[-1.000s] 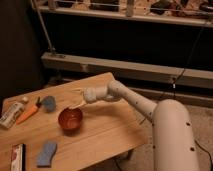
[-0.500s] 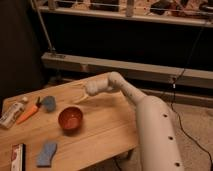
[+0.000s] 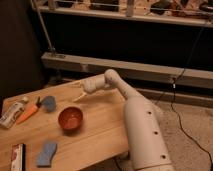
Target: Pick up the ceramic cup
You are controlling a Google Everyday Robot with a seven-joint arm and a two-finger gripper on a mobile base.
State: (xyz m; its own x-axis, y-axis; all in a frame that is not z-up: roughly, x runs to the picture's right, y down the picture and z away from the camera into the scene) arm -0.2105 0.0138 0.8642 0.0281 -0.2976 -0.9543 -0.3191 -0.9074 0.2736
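Observation:
The ceramic cup (image 3: 70,118) is a reddish-brown, bowl-shaped cup standing upright on the wooden table (image 3: 105,125), left of centre. My gripper (image 3: 79,94) is at the end of the white arm (image 3: 107,80), over the back part of the table. It is above and behind the cup, slightly to its right, and clearly apart from it. Nothing shows in the gripper.
A white bottle (image 3: 12,112), an orange object (image 3: 29,113) and a blue-grey object (image 3: 48,103) lie left of the cup. A blue sponge (image 3: 46,153) and a flat packet (image 3: 17,156) lie near the front left edge. My white arm is at the table's right side.
The gripper has moved away from the cup, toward the back of the table. The arm has swung left. The cup has stayed in place.

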